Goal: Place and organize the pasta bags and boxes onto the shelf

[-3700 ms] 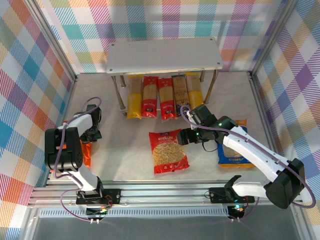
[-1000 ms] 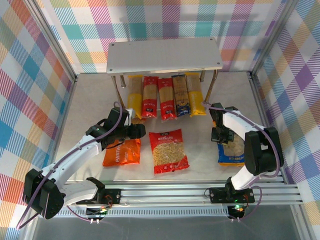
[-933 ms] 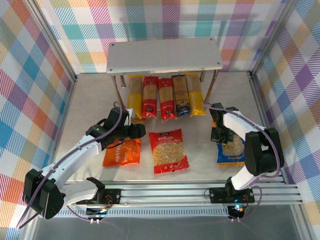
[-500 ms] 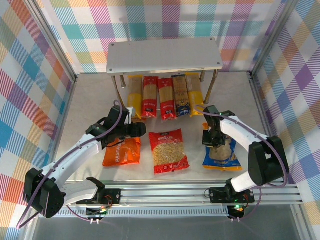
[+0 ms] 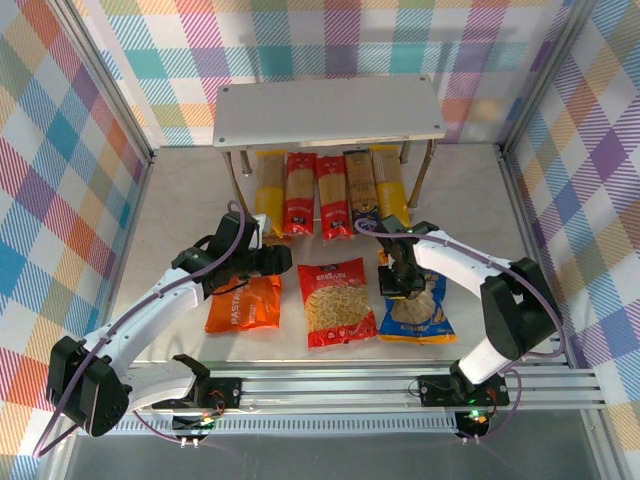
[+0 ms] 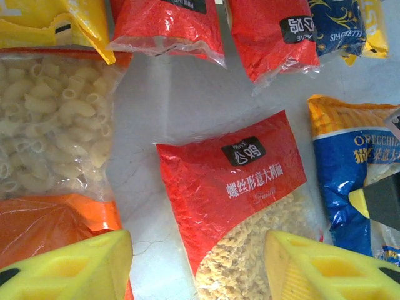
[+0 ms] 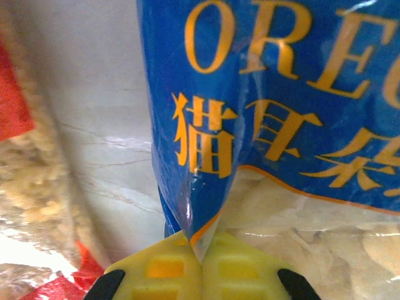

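left arm: stretched from its base at 7 o'clock toward the table centre, forearm low, left gripper (image 5: 285,262) pointing to 3 o'clock over the top edge of the orange bag (image 5: 243,305). jaws spread wide, holding nothing; in the left wrist view one finger (image 6: 69,265) hangs over the orange bag and the other over the red bag (image 5: 338,303). the red bag lies flat at the table centre, just beside the orange bag

right arm: bent inward from its base at 5 o'clock, right gripper (image 5: 400,287) pointing down. jaws pressed together, pinching a fold of the blue bag (image 5: 415,318), which lies just at 3 o'clock of the red bag

the shelf (image 5: 330,112) stands at 12 o'clock; five pasta boxes (image 5: 333,205) lie side by side under its top plate, near ends projecting toward 6 o'clock
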Robot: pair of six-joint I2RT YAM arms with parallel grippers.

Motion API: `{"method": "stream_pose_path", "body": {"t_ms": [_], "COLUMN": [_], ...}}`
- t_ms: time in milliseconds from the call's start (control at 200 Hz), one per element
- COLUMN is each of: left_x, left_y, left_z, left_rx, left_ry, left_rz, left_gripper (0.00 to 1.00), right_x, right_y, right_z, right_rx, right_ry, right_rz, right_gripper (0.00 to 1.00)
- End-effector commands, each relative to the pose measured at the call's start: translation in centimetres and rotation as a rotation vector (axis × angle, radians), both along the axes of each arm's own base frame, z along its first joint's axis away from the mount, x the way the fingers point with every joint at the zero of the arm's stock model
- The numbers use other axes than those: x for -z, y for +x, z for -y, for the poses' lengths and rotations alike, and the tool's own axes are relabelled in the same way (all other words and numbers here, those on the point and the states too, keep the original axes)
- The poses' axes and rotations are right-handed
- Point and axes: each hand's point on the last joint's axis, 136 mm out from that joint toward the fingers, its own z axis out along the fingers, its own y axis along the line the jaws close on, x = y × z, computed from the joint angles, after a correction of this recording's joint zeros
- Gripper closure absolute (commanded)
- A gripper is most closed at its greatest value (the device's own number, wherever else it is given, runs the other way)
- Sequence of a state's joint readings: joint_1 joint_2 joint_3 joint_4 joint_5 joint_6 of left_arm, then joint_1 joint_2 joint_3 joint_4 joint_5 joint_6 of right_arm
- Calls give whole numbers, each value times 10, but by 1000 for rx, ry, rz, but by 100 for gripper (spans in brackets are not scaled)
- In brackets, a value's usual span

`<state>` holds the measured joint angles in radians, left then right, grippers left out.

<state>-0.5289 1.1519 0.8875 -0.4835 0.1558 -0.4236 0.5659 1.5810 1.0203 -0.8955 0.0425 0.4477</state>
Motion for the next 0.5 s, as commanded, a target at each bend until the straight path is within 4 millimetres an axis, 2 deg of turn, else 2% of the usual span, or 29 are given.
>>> {"method": "stream_pose_path", "body": {"t_ms": [0, 125, 235, 380, 495], "left_x": [-4, -1, -1, -1, -1], "left_y": [-4, -6, -6, -5, -4], "left_z": [-3, -4, -5, -6, -6], "left_rx": [17, 12, 11, 11, 8], "left_ry": [29, 32, 34, 41, 44], "left_rz": [7, 1, 3, 5, 7], "left_gripper": [42, 43, 42, 42, 42], "right_x": [-6, -9, -21, -51, -63], "right_y": [2, -1, -4, -17, -38], "right_z": [-22, -25, -23, -38, -59], "right_rx": [-53, -65, -71, -155, -225], "right_ry": [56, 51, 52, 81, 134], "right_rz": [6, 7, 37, 121, 144], "right_gripper": [100, 100, 70, 51, 52]}}
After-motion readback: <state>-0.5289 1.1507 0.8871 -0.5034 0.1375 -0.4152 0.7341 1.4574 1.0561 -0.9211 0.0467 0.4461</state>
